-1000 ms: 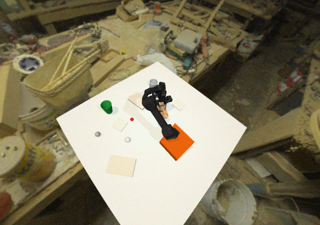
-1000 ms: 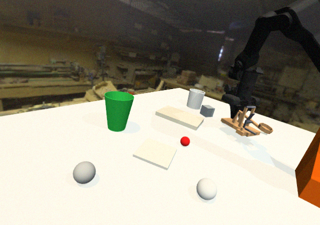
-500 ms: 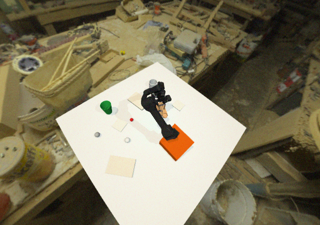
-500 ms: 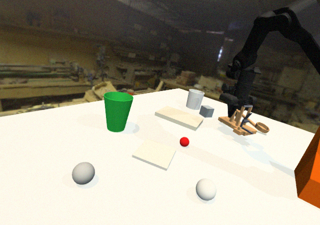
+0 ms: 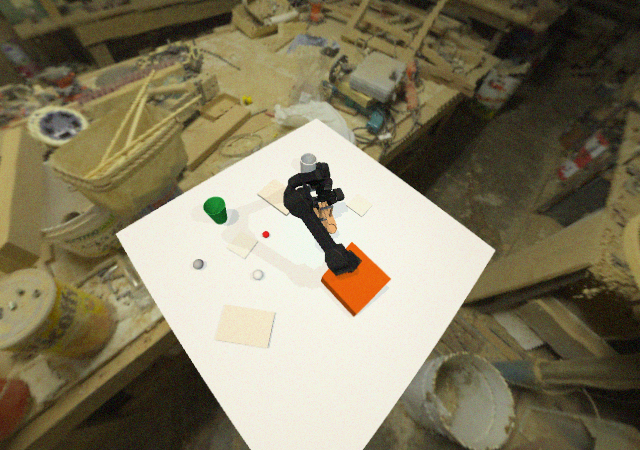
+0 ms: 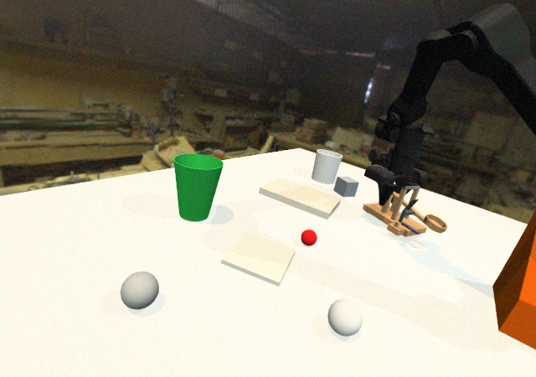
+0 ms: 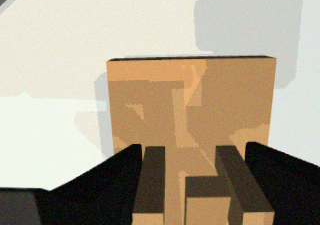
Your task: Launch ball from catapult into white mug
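Observation:
The wooden catapult (image 5: 329, 223) (image 6: 375, 211) (image 7: 150, 97) stands upright under my gripper (image 5: 324, 201) (image 6: 394, 190) (image 7: 193, 152), which is shut on its uprights. In the wrist view the two black fingers press the outer sides of the uprights. I cannot tell whether the base touches the table. The catapult's round cup (image 6: 435, 223) looks empty and faces the camera side in the exterior view. The small red ball (image 5: 265, 234) (image 6: 309, 237) lies on the table, apart from the gripper. The white mug (image 5: 308, 165) (image 6: 325, 167) stands upright at the back.
A grey cube (image 6: 345, 187) sits near the mug. A green cup (image 5: 215, 210) (image 6: 197, 191), a grey ball (image 5: 197, 263) (image 6: 139, 290) and a white ball (image 5: 257, 274) (image 6: 345, 317) stand apart. An orange block (image 5: 361, 290) (image 6: 519, 295) lies by the arm's base. Several flat cream tiles lie around.

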`<state>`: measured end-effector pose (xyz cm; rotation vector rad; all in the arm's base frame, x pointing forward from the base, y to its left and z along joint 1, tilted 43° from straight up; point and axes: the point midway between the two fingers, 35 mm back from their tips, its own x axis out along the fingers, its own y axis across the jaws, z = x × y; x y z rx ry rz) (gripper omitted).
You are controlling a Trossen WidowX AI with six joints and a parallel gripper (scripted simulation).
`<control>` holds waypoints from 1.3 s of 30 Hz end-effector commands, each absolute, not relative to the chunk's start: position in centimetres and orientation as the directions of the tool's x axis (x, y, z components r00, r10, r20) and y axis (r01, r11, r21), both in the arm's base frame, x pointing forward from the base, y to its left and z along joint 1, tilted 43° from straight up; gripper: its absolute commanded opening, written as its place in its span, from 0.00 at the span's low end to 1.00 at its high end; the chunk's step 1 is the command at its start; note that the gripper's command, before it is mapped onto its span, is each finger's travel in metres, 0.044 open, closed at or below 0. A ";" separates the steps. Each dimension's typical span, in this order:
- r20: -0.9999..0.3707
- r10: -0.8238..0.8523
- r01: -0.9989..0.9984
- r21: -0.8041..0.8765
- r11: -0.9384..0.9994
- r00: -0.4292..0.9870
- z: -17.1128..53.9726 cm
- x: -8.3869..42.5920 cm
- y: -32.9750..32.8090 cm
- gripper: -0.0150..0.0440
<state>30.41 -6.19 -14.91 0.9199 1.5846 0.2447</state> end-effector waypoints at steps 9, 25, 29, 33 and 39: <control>-0.739 0.672 0.418 0.624 0.661 0.041 -15.6 30.4 -5.5 0.25; -0.739 0.672 0.418 0.624 0.661 0.041 -15.6 30.4 -5.5 0.83; -0.742 0.669 0.419 0.620 0.663 0.041 -12.8 30.6 -8.4 1.00; -0.742 0.669 0.420 0.620 0.662 0.041 -8.5 30.0 -12.2 1.00; -0.738 0.673 0.433 0.621 0.653 0.043 -9.9 30.0 -11.4 1.00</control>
